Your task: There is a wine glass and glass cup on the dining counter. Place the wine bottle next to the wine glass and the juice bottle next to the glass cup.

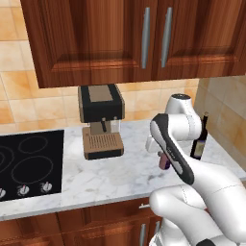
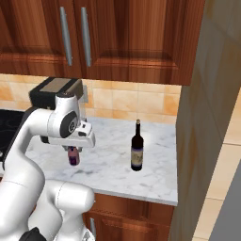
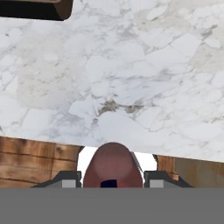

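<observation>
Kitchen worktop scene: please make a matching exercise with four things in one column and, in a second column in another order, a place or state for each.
Things:
1. juice bottle
2. wine bottle
3. coffee machine
4. hob

Places or states:
A. stands free on the marble worktop, near the side wall
B. black, set into the worktop at the left end
C. lifted, between the fingers of the gripper
D. against the tiled back wall, under the cabinets

Pairs: 1-C, 2-A, 3-D, 4-B
</observation>
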You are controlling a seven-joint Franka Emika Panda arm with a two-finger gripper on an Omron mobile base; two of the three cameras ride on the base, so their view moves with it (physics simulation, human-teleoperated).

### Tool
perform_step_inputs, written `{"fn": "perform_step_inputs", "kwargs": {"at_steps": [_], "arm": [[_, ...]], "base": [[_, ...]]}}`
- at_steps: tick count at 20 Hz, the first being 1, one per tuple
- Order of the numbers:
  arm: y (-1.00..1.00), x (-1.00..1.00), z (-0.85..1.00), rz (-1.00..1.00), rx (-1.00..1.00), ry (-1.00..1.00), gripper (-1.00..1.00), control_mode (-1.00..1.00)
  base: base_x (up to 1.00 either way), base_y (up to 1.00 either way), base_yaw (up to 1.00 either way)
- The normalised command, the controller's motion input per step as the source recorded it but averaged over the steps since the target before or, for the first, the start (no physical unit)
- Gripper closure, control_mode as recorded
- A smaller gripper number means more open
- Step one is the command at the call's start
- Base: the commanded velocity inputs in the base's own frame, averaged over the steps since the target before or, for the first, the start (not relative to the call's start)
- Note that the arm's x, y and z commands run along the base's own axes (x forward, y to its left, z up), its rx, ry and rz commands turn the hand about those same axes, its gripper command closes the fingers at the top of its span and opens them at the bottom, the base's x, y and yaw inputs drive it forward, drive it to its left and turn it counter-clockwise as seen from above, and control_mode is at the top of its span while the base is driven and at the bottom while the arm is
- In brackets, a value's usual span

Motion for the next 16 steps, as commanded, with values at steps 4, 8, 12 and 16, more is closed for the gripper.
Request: {"fn": "perform_step_inputs", "kwargs": {"at_steps": [4, 8, 12, 16], "arm": [[0.00, 0.00, 0.00, 0.00, 0.00, 0.00, 1.00, -1.00], [0.00, 0.00, 0.00, 0.00, 0.00, 0.00, 1.00, -1.00], [0.00, 0.00, 0.00, 0.00, 0.00, 0.00, 1.00, 1.00], [0.00, 0.00, 0.00, 0.00, 0.00, 0.00, 1.00, 1.00]], "base": [[0.00, 0.00, 0.00], [0.00, 0.00, 0.00], [-0.19, 0.02, 0.00], [-0.52, 0.17, 0.04]]}}
